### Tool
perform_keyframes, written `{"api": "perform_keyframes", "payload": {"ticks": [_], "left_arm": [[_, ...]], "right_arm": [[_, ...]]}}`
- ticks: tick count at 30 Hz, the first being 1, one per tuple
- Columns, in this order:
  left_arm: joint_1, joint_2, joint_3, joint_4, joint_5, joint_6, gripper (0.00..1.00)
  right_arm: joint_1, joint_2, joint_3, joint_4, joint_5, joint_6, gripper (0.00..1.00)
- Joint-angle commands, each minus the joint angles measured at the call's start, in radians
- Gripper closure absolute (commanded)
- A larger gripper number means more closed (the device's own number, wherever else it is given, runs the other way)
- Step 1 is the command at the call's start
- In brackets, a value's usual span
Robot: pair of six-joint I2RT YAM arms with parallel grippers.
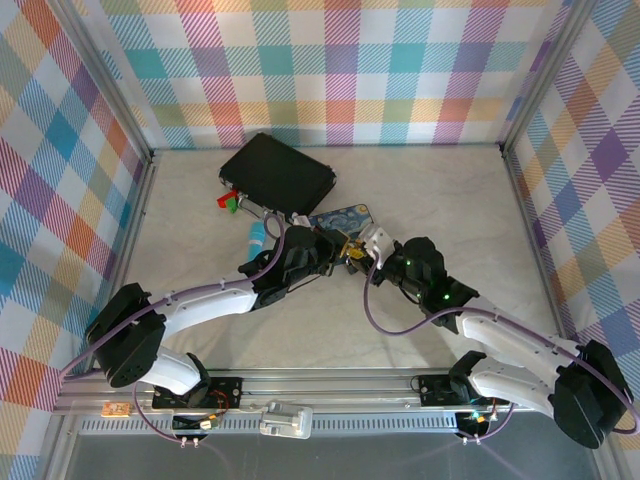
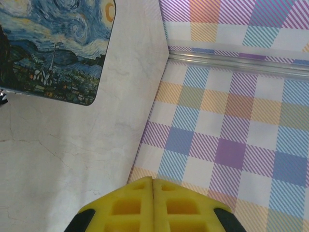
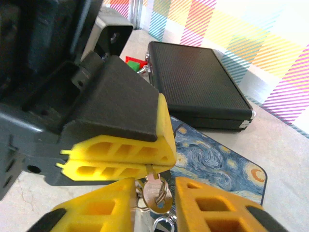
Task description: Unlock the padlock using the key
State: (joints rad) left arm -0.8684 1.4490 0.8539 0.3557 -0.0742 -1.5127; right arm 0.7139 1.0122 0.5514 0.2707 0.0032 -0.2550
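The small silvery key [image 3: 157, 193] hangs bow-down, with a key ring threaded through its bow. Its blade is pinched between the yellow fingers of my left gripper [image 3: 164, 164], which is shut on it. In the left wrist view, the left gripper [image 2: 153, 181] shows its pads pressed together. My right gripper [image 3: 154, 186] is open, one finger on each side of the key's bow. From above, the left gripper [image 1: 335, 250] and the right gripper [image 1: 362, 245] meet tip to tip beside the starry tin. A silvery loop [image 3: 163, 224] shows below the key. The padlock's dark body is hidden.
The blue-and-yellow starry-night tin [image 1: 340, 217] lies flat just beyond the grippers. A black case [image 1: 278, 173] sits behind it at the back centre-left, with red and green bits [image 1: 228, 200] at its corner. A light-blue stick [image 1: 257, 237] lies left of the left gripper. Plaid walls enclose the table.
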Motion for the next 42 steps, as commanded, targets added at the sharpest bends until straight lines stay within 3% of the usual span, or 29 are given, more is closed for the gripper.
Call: {"api": "perform_keyframes", "payload": {"ticks": [1, 7, 10, 14, 22, 30, 42], "left_arm": [[0.047, 0.039, 0.043, 0.066, 0.072, 0.157, 1.00], [0.095, 0.084, 0.070, 0.182, 0.207, 0.357, 1.00], [0.100, 0.080, 0.090, 0.206, 0.260, 0.499, 1.00], [0.102, 0.043, 0.089, 0.202, 0.301, 0.681, 1.00], [0.104, -0.064, 0.017, 0.221, 0.280, 0.875, 1.00], [0.105, -0.107, -0.014, 0.301, 0.287, 0.932, 1.00], [0.105, -0.072, -0.022, 0.407, 0.300, 0.867, 1.00]], "right_arm": [[-0.002, -0.040, 0.002, -0.011, 0.022, 0.085, 0.68], [-0.058, -0.082, 0.046, -0.106, -0.030, 0.312, 0.54], [-0.090, -0.091, 0.087, -0.181, -0.058, 0.469, 0.41], [-0.181, -0.095, 0.113, -0.200, -0.206, 0.660, 0.40], [-0.361, -0.062, 0.083, 0.016, -0.564, 0.890, 0.41], [-0.363, 0.038, 0.039, 0.405, -0.769, 1.064, 0.46], [-0.305, 0.114, 0.019, 0.546, -0.747, 1.053, 0.60]]}}
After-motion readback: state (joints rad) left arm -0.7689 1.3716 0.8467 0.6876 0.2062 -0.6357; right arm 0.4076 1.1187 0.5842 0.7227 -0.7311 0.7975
